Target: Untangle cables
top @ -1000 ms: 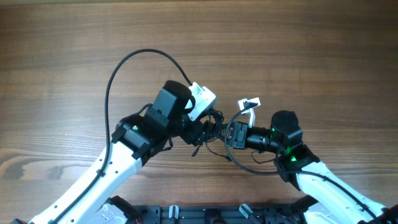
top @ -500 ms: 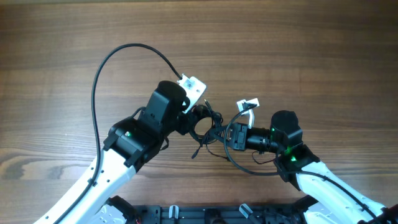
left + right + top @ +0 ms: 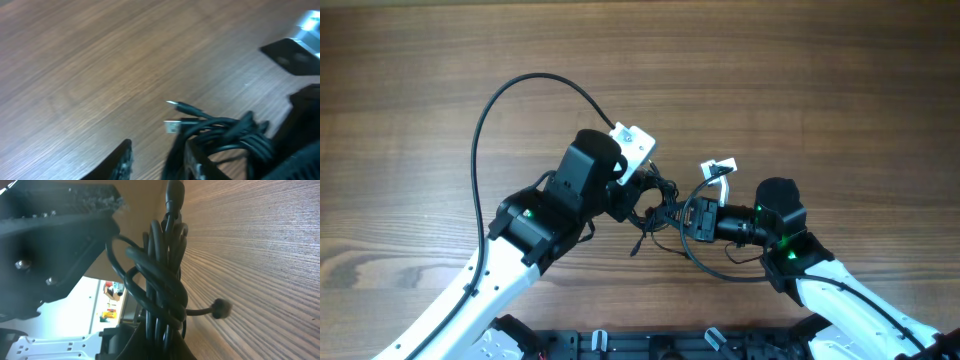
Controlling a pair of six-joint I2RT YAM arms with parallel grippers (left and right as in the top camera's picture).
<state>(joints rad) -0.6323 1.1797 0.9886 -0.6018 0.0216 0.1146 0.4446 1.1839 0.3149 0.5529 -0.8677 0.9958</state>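
Observation:
The cables (image 3: 663, 203) are a tangled bundle of thin black wires between my two grippers at the table's middle. My right gripper (image 3: 680, 216) is shut on the bundle; in the right wrist view the coiled wires (image 3: 160, 285) run straight into its jaws (image 3: 160, 347), and one plug end (image 3: 220, 308) sticks out over the wood. My left gripper (image 3: 642, 200) is open at the bundle's left side. In the left wrist view its fingers (image 3: 152, 162) stand apart, and the wires (image 3: 225, 135) loop by the right finger. Two plug ends (image 3: 175, 125) point left.
The wooden table (image 3: 800, 80) spreads all round. The left arm's thick black cable (image 3: 485, 130) arcs over the table to the left. A white camera mount (image 3: 720, 167) sits on the right gripper. The arm bases' black rail (image 3: 640, 345) runs along the front edge.
My left gripper pulled back up and to the left from the bundle, then eased slightly back toward it. The right gripper held still with the bundle.

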